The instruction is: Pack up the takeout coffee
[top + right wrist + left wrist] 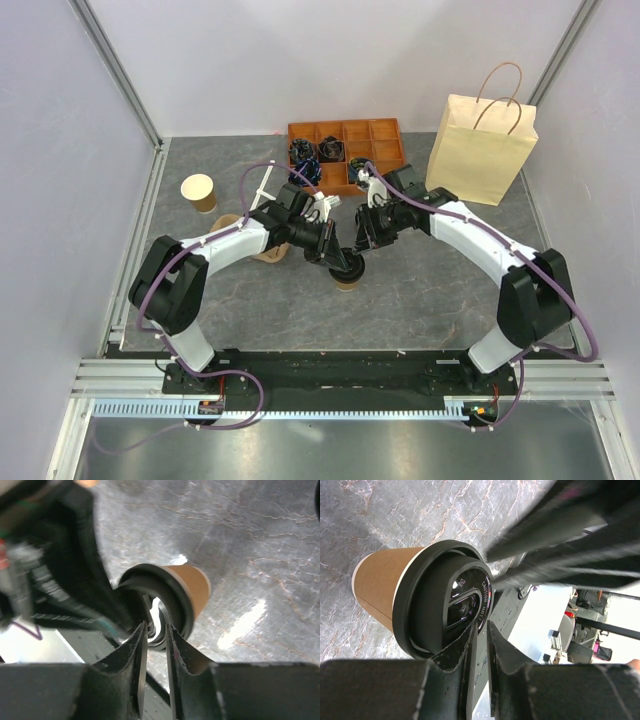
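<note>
The takeout coffee is a brown kraft cup (347, 283) with a black lid (350, 269), standing mid-table between both arms. In the left wrist view the cup (375, 585) and its lid (435, 600) sit left of centre in the frame. My left gripper (480, 626) has its jaws nearly closed with nothing between them, and its tips rest against the lid's top. In the top view it (338, 258) comes in from the left. My right gripper (362, 242) comes in from the right. Its jaws (156, 626) are also nearly closed, with tips at the lid's rim (176, 600) above the cup (194, 582).
A tan paper bag (482, 150) with handles stands at the back right. An orange compartment tray (372, 140) holding black lids sits at the back centre. An open lidless brown cup (200, 192) stands at the left. A tan pulp carrier (268, 250) lies under the left arm.
</note>
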Action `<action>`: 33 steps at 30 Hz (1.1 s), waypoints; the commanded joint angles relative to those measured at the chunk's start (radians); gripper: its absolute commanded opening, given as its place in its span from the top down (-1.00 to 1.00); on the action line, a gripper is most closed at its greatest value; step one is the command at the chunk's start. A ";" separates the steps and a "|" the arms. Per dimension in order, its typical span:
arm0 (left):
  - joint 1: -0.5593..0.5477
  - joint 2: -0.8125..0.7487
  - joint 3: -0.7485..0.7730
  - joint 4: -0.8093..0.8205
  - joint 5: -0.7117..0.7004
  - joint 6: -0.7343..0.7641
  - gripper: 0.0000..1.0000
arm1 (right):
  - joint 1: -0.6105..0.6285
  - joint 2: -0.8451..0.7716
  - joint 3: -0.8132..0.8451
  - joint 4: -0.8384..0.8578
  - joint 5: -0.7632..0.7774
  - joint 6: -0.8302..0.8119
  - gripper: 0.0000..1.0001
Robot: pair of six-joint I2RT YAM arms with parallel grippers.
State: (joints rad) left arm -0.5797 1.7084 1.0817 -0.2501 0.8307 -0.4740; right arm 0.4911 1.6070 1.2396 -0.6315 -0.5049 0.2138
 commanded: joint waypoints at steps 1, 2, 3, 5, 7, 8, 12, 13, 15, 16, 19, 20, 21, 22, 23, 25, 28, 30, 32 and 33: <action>0.000 0.033 0.024 -0.041 -0.078 0.043 0.59 | 0.006 -0.114 0.018 -0.030 -0.026 0.018 0.39; 0.000 0.033 0.026 -0.041 -0.077 0.043 0.59 | 0.007 -0.117 0.006 -0.024 -0.024 0.021 0.37; 0.000 0.034 0.027 -0.041 -0.079 0.043 0.59 | 0.007 -0.117 -0.011 -0.025 -0.027 0.024 0.37; 0.000 0.036 0.027 -0.043 -0.079 0.046 0.59 | 0.007 -0.104 -0.031 -0.019 -0.035 0.035 0.37; 0.000 0.039 0.027 -0.043 -0.084 0.048 0.59 | 0.007 -0.079 -0.063 -0.010 -0.031 0.036 0.37; 0.000 0.040 0.027 -0.046 -0.082 0.048 0.59 | 0.009 -0.068 -0.075 -0.004 -0.029 0.029 0.37; 0.001 0.049 0.027 -0.048 -0.084 0.049 0.60 | 0.009 -0.007 -0.156 0.039 -0.030 0.012 0.42; 0.001 0.050 0.029 -0.051 -0.088 0.052 0.60 | 0.009 0.011 -0.178 0.045 -0.032 0.012 0.44; 0.001 0.053 0.027 -0.052 -0.090 0.052 0.61 | 0.006 0.027 -0.178 0.050 -0.038 0.013 0.55; 0.003 0.056 0.026 -0.055 -0.090 0.054 0.62 | 0.004 0.024 -0.172 0.047 -0.053 0.018 0.57; 0.004 0.054 0.023 -0.055 -0.093 0.055 0.63 | 0.003 -0.005 -0.132 0.041 -0.084 0.032 0.53; 0.004 0.054 0.023 -0.055 -0.091 0.055 0.63 | 0.001 -0.015 -0.123 0.044 -0.122 0.035 0.46; 0.004 0.056 0.024 -0.055 -0.091 0.054 0.63 | -0.002 -0.030 -0.103 0.041 -0.138 0.039 0.43; 0.006 0.057 0.026 -0.057 -0.090 0.055 0.63 | -0.003 -0.041 -0.094 0.044 -0.152 0.041 0.41; 0.006 0.059 0.029 -0.058 -0.090 0.057 0.63 | -0.005 -0.051 -0.083 0.042 -0.162 0.044 0.35; 0.007 0.057 0.033 -0.060 -0.090 0.061 0.63 | -0.013 -0.078 -0.046 0.044 -0.159 0.039 0.33; 0.007 0.056 0.032 -0.061 -0.087 0.061 0.63 | -0.028 -0.084 -0.008 0.044 -0.123 0.032 0.34; 0.007 0.054 0.032 -0.060 -0.081 0.061 0.64 | -0.029 -0.070 0.015 0.044 -0.092 0.027 0.33; 0.007 0.054 0.032 -0.061 -0.079 0.063 0.64 | -0.031 -0.056 0.029 0.044 -0.084 0.029 0.35; 0.007 0.054 0.034 -0.060 -0.077 0.064 0.64 | -0.031 -0.044 0.040 0.047 -0.064 0.032 0.35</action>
State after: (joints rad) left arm -0.5781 1.7256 1.1061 -0.2810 0.8227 -0.4702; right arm 0.4664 1.5631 1.2160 -0.5991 -0.6125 0.2539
